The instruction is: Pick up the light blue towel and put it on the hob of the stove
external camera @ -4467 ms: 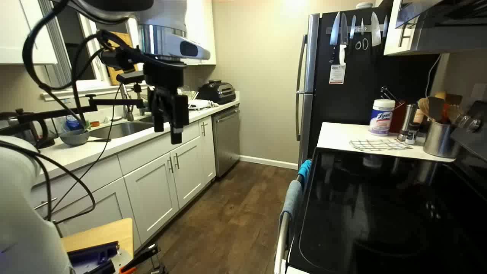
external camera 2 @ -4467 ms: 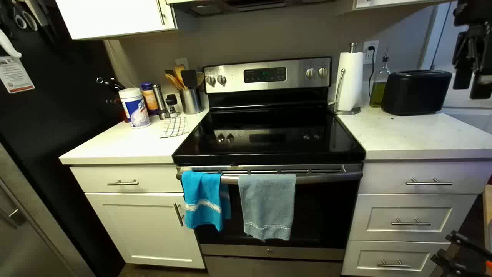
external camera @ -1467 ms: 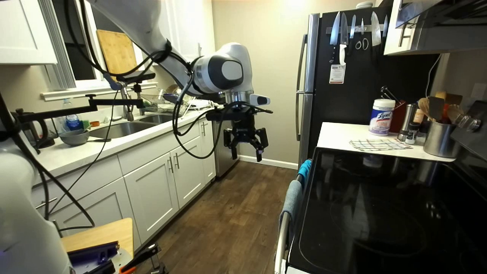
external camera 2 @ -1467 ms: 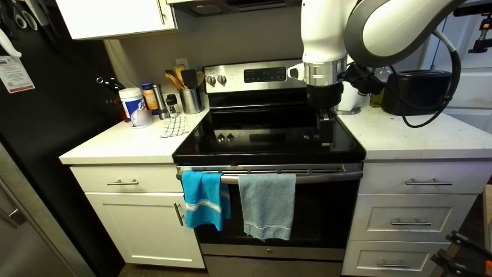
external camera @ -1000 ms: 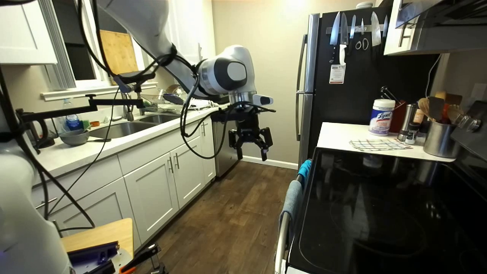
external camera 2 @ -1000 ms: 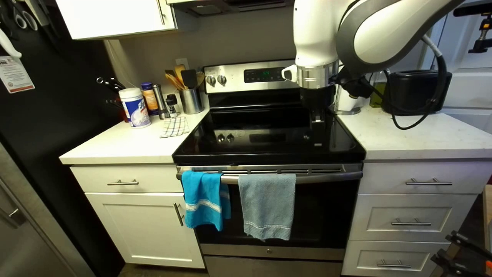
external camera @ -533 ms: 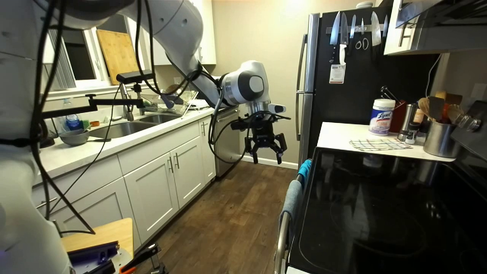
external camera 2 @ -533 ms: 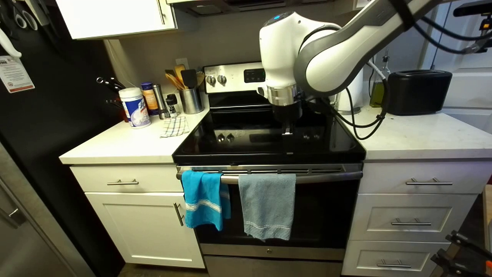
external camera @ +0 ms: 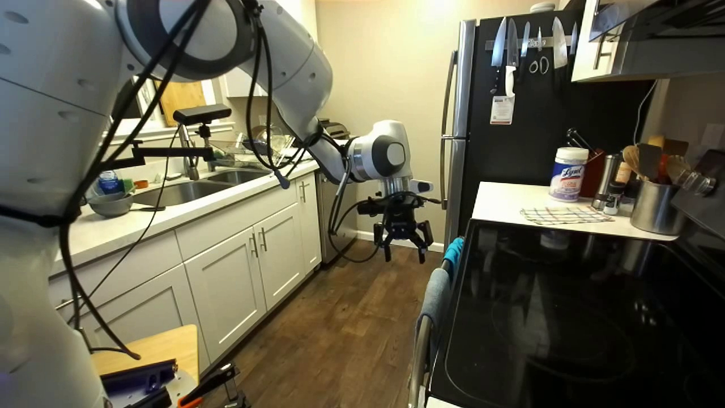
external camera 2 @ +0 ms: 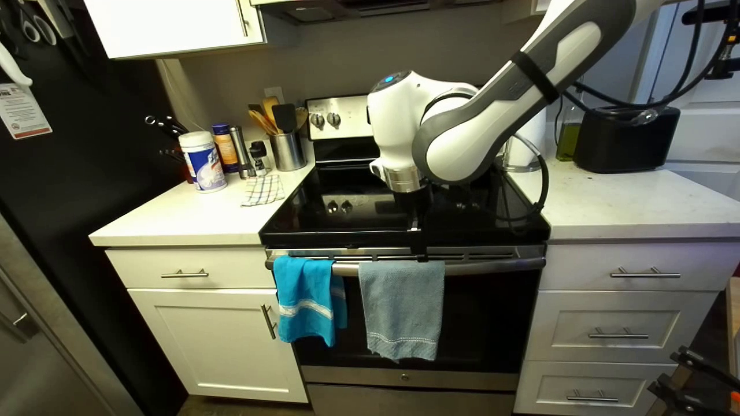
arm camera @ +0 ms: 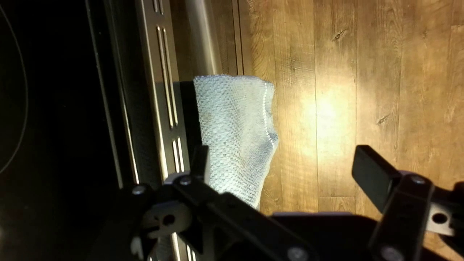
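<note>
The light blue towel hangs draped over the brushed metal oven handle at the front of the stove, its nubbly weave plain in the wrist view, with a dotted line of white stitching running close to its uneven lower hem. Beside it, a little apart on the same handle, hangs a turquoise towel crossed by a white band. The hob above is a flat sheet of glossy black that mirrors the things around it; the floor below is laid in wood-grained planks, washed by a bright spot of light. The smooth white and grey arm carries the gripper pointing down near the light blue towel, its blocky black fingers spread wide: in the wrist view one overlaps the cloth's stove-side edge and the other stands over the planks, with towel and floor showing in the gap. Whether the stove-side finger touches the cloth cannot be told from these angles. On the white counter, a round canister wears a blue and purple label that reads "Lysol", near a thin checked cloth and a cylindrical steel holder bristling with utensils. A printed card with a reddish strip along its foot sits on the black side of the refrigerator, just below a row of pale-bladed knives.
</note>
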